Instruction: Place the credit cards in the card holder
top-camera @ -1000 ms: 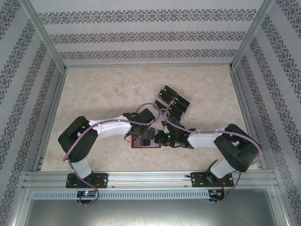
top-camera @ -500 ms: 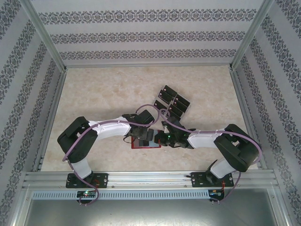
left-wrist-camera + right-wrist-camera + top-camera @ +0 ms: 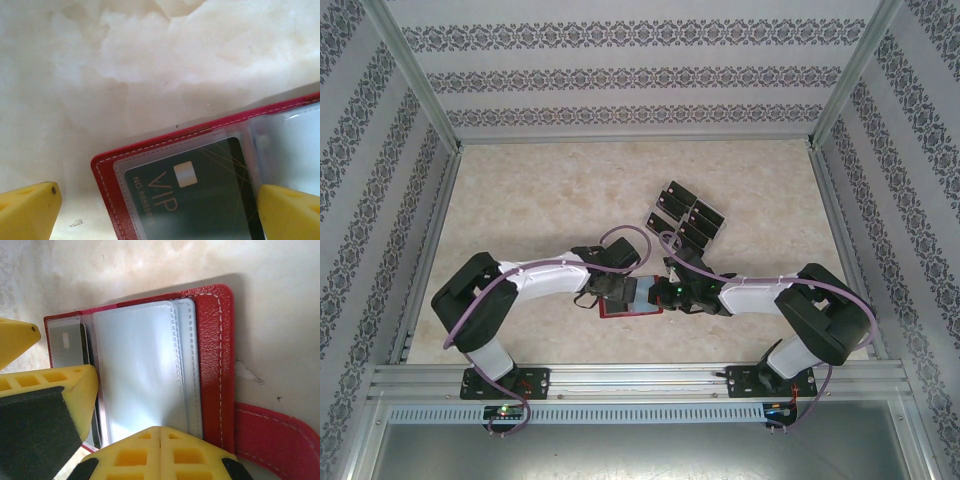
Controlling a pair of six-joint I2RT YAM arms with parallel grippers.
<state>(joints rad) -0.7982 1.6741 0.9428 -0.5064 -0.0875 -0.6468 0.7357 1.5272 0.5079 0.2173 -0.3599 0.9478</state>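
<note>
- The card holder [image 3: 632, 310] lies open and flat on the table [image 3: 125, 65], between the two arms and near their bases. The loose credit cards [image 3: 686, 214] sit in a cluster farther back and to the right, apart from it.
- From the left wrist we see one dark card [image 3: 195, 195], marked VIP, seated under a clear sleeve at the holder's red stitched corner.
- The left gripper [image 3: 160, 212] is released. Its yellow fingertips stand wide apart on either side of that card and grasp nothing.
- The right gripper [image 3: 160, 452] is clenched, fingertips together, at the near edge of the clear pockets [image 3: 137, 370]. We judge that it pins the holder, though we cannot confirm contact. The snap tab [image 3: 272, 437] trails off to its right.
- We judge the step in hand to be clearing the left gripper from the filled pocket.
- To do this well, we would lift the left fingers straight up so that neither pad drags the sleeve or draws the card out.
- We would hold the right gripper's pressure on the leaves until the left is clear, so that the holder cannot slide or fold shut.
- Only then would we send the left gripper to the cluster for a single card.
</note>
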